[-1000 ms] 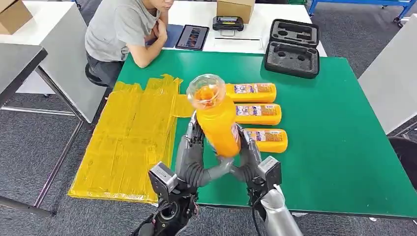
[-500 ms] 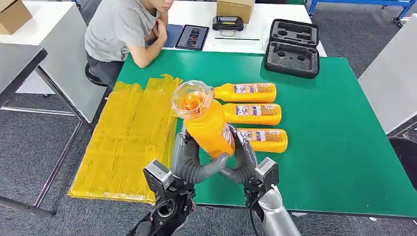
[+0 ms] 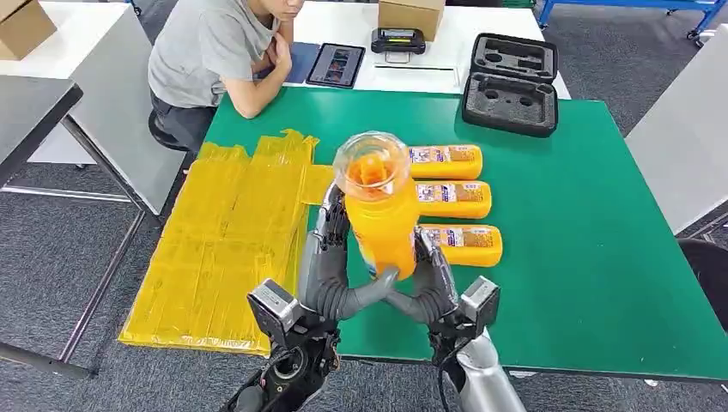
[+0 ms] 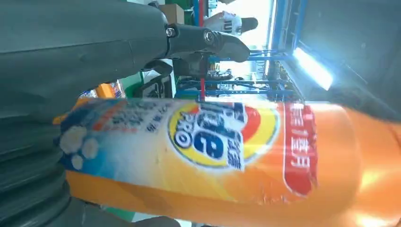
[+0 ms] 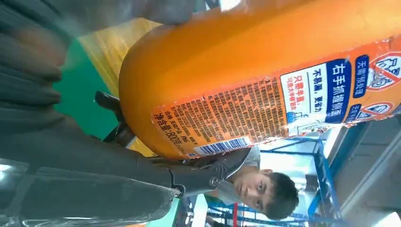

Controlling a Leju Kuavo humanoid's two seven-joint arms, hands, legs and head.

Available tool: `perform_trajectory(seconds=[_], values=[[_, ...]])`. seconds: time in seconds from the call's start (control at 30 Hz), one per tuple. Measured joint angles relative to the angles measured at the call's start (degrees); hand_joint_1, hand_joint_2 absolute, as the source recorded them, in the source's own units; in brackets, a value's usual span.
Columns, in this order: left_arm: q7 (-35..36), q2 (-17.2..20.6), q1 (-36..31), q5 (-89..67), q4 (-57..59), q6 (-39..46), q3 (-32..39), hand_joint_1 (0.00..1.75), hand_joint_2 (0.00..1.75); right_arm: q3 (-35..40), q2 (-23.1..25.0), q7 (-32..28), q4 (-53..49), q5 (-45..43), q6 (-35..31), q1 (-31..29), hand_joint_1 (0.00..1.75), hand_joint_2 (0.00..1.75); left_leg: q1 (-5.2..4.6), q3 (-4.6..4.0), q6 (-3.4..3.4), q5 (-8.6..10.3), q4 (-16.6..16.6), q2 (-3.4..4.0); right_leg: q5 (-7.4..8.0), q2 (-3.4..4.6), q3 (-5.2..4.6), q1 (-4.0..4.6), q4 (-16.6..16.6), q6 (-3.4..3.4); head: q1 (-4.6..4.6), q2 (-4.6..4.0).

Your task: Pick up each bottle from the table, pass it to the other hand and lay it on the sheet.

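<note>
Orange bottle [image 3: 384, 225] with a clear domed cap [image 3: 372, 165] stands nearly upright in the air above the near edge of the green table [image 3: 592, 257], clasped from both sides by the humanoid's two hands. The left hand [image 3: 327, 262] wraps the bottle's left flank, its dark fingers [image 3: 333, 225] reaching up along the body and its grey thumb [image 3: 371, 289] pressed under the base. The right hand [image 3: 433, 279] grips the opposite flank, fingers closed against the plastic. In the left wrist view the bottle's printed label [image 4: 208, 135] lies right against the hand's ribbed cover, with one finger [image 4: 208, 40] arched over the top of it. In the right wrist view the barcode side of the bottle [image 5: 246, 90] sits tight in the hand, a dark finger [image 5: 208, 172] curled beneath it.

Three more orange bottles lie on their sides in a row on the table just beyond the held one: the far one [image 3: 445, 161], the middle one [image 3: 453, 199] and the near one [image 3: 464, 245]. The yellow sheet [image 3: 223, 240] drapes over the table's left edge, beside the left hand. A person in a grey shirt [image 3: 206, 51] leans on the far corner. A black foam-lined case [image 3: 511, 83] rests open at the table's far side.
</note>
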Motion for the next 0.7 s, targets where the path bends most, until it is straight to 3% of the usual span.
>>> perform_trajectory(seconds=[0.7], values=[[0.0, 0.3, 0.1, -0.6, -1.0, 1.0, 0.0, 0.0, 1.75, -1.9, 0.9, 0.0, -1.0, 2.3, 1.9, 0.7, 1.75, 1.75, 0.0, 0.0, 0.0, 0.0, 0.0, 0.0, 0.0, 0.0, 0.01, 0.0, 0.0, 0.0, 0.0, 0.0]])
